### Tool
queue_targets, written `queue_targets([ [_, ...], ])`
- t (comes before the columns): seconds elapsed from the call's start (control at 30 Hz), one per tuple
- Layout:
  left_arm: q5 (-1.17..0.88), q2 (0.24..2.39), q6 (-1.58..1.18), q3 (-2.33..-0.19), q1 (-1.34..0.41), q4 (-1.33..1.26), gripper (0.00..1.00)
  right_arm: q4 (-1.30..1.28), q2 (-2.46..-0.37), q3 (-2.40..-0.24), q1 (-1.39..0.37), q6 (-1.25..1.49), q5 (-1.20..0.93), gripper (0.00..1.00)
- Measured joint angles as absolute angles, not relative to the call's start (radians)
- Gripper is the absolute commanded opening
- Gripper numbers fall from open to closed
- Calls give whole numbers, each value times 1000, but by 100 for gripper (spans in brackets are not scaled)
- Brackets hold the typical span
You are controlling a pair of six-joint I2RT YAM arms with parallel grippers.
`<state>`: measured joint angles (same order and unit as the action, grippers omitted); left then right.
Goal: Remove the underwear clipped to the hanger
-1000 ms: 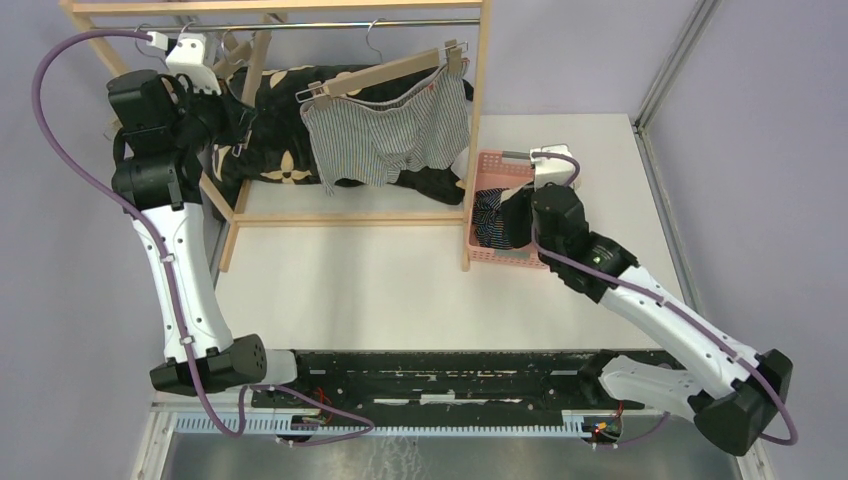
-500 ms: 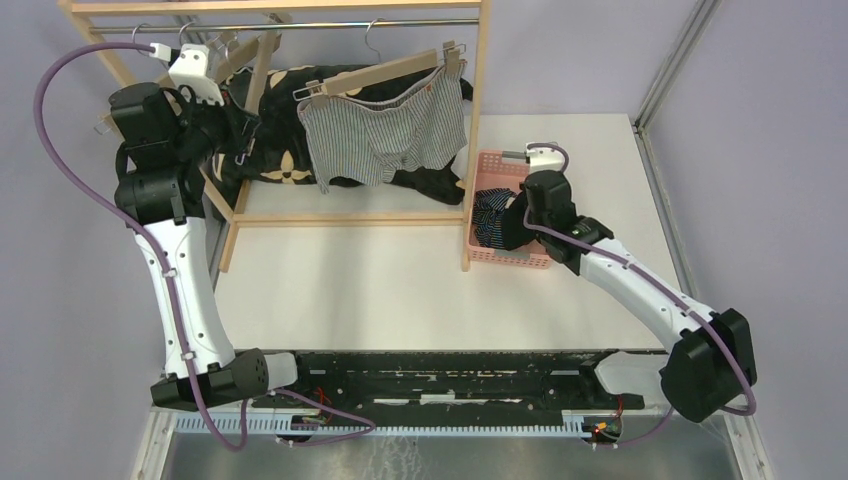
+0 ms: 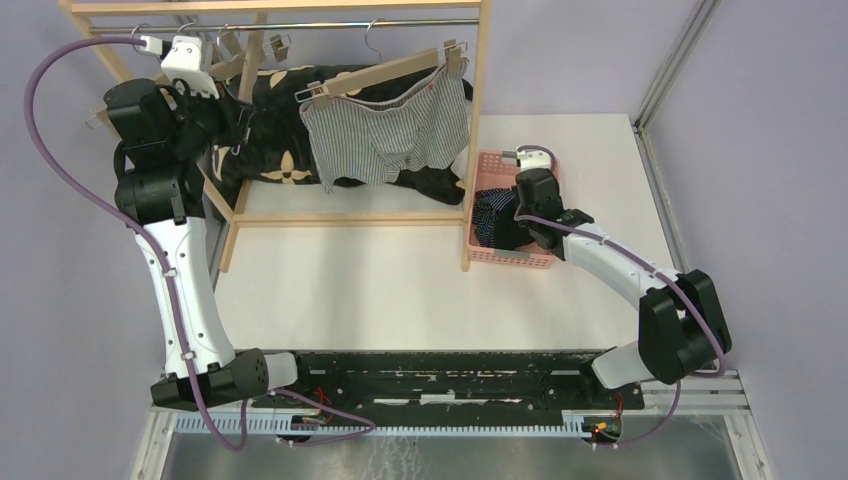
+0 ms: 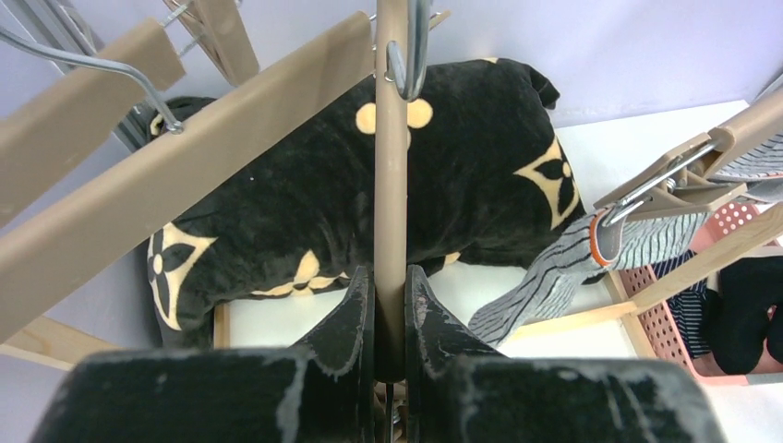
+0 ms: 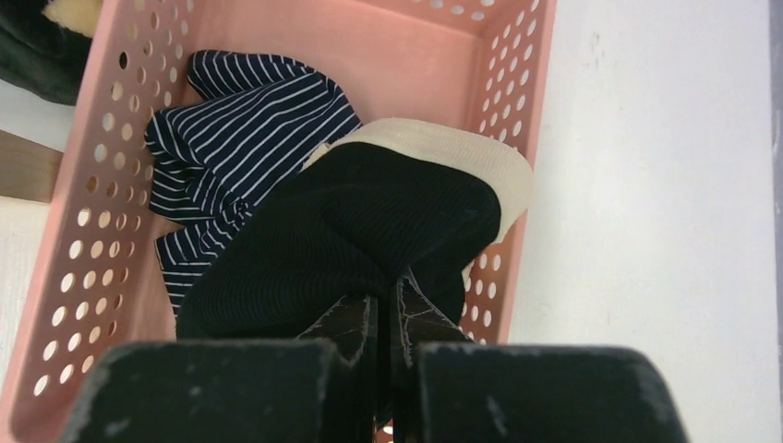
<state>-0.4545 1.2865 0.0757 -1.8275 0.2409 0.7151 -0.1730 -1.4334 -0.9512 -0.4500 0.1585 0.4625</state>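
The grey-white pinstriped underwear hangs clipped to a wooden hanger on the rail; its corner and a clip show in the left wrist view. My left gripper is up by the rail's left end, shut on the bar of a bare wooden hanger. My right gripper is shut on the black underwear, low in the pink basket. The navy striped underwear lies in the basket beside it.
A big black cushion with cream flowers lies under the wooden rack. More bare hangers crowd the rail around my left gripper. The basket stands right of the rack's post.
My right gripper has moved left and down into the basket with the black underwear, its elbow swinging in. My left gripper has risen slightly with the hanger towards the rail.
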Motion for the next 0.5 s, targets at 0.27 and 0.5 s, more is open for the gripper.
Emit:
queue_targets([
  [0.27, -439, 1306, 52, -1841, 241, 673, 3, -150, -1502, -951, -409, 175, 423, 1],
  [0.5, -420, 1362, 20, -1872, 241, 664, 3, -142, -1512, -951, -402, 191, 397, 1],
])
